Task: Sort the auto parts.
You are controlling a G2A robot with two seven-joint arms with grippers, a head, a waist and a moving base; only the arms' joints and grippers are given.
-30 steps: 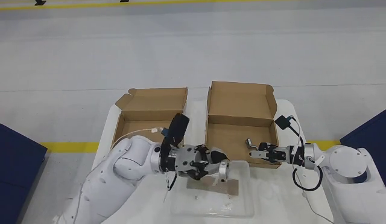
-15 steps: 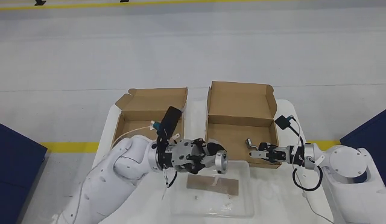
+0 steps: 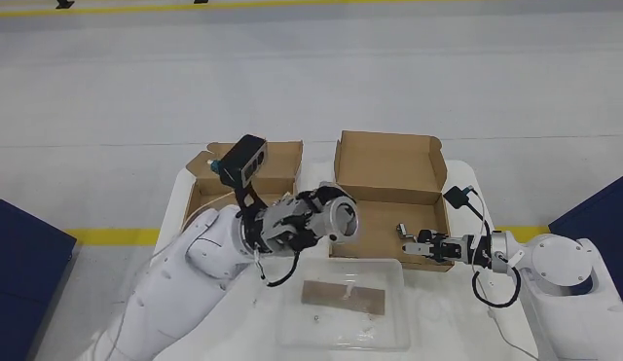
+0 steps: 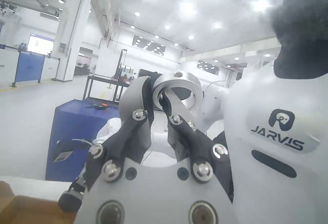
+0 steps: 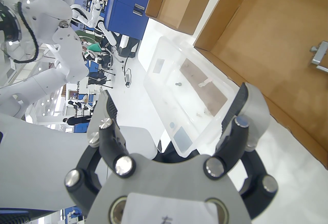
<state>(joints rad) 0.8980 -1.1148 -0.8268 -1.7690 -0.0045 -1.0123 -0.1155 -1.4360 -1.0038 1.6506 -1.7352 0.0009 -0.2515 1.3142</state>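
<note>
My left gripper (image 3: 331, 221) is shut on a silver metal ring (image 3: 343, 219), held in the air over the gap between the two cardboard boxes, above the clear bin's far edge. In the left wrist view one finger sits inside the ring (image 4: 176, 89) and the other outside it, with the gripper (image 4: 156, 93) pointing upward. My right gripper (image 3: 401, 233) hovers open by the front wall of the right box (image 3: 387, 191), with nothing between its fingers (image 5: 246, 99). A small metal bracket (image 5: 319, 54) lies inside that box.
A clear plastic bin (image 3: 389, 273) stands at the table's front, holding a brown pad (image 3: 343, 298) and a small bolt (image 5: 178, 84). The left cardboard box (image 3: 243, 181) is open beside the right one. Blue cabinets flank the table.
My left arm has lifted the ring up out of the clear bin and swung it back toward the boxes, turning its wrist upward. The right arm has stayed still.
</note>
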